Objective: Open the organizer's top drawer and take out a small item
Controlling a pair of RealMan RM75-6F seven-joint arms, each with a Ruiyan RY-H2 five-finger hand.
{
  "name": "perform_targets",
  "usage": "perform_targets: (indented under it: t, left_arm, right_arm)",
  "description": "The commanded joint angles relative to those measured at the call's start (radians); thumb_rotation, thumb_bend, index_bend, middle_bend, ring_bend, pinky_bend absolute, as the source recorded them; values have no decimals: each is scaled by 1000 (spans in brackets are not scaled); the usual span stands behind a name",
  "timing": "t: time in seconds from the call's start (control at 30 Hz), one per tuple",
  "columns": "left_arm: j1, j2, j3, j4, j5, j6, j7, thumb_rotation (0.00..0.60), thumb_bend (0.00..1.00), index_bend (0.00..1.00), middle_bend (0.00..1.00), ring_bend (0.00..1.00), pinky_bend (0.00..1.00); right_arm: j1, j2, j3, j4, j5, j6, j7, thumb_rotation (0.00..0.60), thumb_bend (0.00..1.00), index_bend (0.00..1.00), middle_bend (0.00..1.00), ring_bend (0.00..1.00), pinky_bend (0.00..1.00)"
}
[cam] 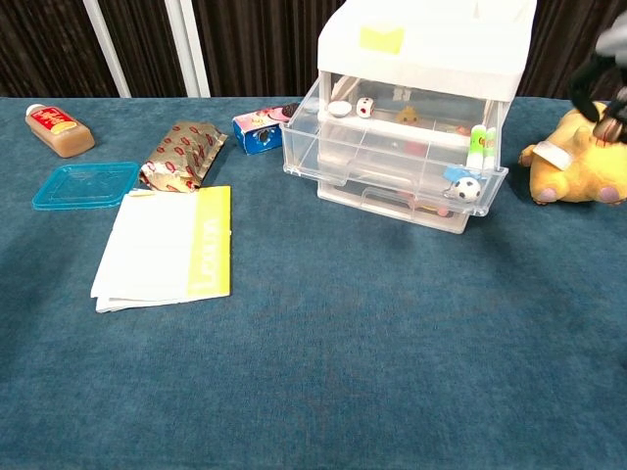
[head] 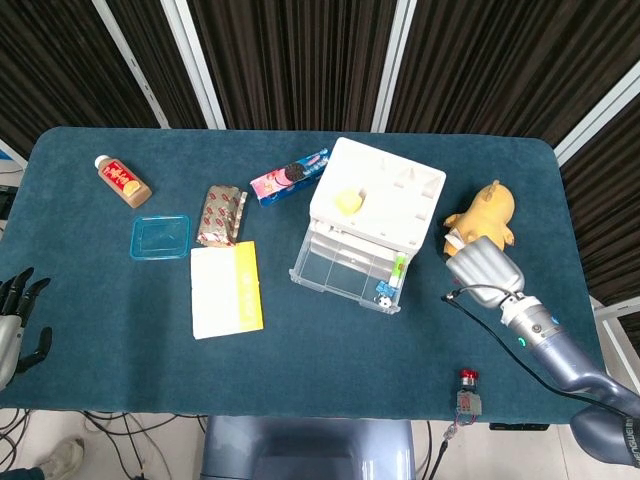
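My right hand (head: 484, 267) hangs over the surface's right side, just beside the yellow plush toy (head: 483, 215); its back faces the head camera, and I cannot tell whether the curled fingers (cam: 600, 93) hold anything (something small and reddish shows among them). Left of it stands the organizer (head: 375, 208), its top drawer (cam: 397, 147) pulled out with small items inside. My left hand (head: 14, 318) rests by the surface's left edge, fingers apart, holding nothing.

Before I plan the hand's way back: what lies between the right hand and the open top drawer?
In the head view, only bare tablecloth separates the right hand from the top drawer.
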Motion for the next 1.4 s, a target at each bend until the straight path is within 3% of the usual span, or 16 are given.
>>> perform_targets:
  t: [0.03, 0.7, 1.4]
  left_arm:
    - [-1, 0, 0, 1, 0, -1, 0, 600, 473, 100, 0, 0, 0]
    - [-1, -1, -1, 3, -6, -4, 0, 600, 474, 100, 0, 0, 0]
    - [-1, -1, -1, 3, -6, -4, 0, 600, 474, 100, 0, 0, 0]
  right_arm:
    - [-16, -52, -24, 42, -5, -22, -12, 600, 381, 572, 1000, 1000, 1000]
    - [-87, -373, -23, 260, 16, 19, 5, 600, 377, 571, 1000, 1000, 1000]
    - [-108, -524, -26, 398, 21, 11, -51, 600, 367, 572, 1000, 1000, 1000]
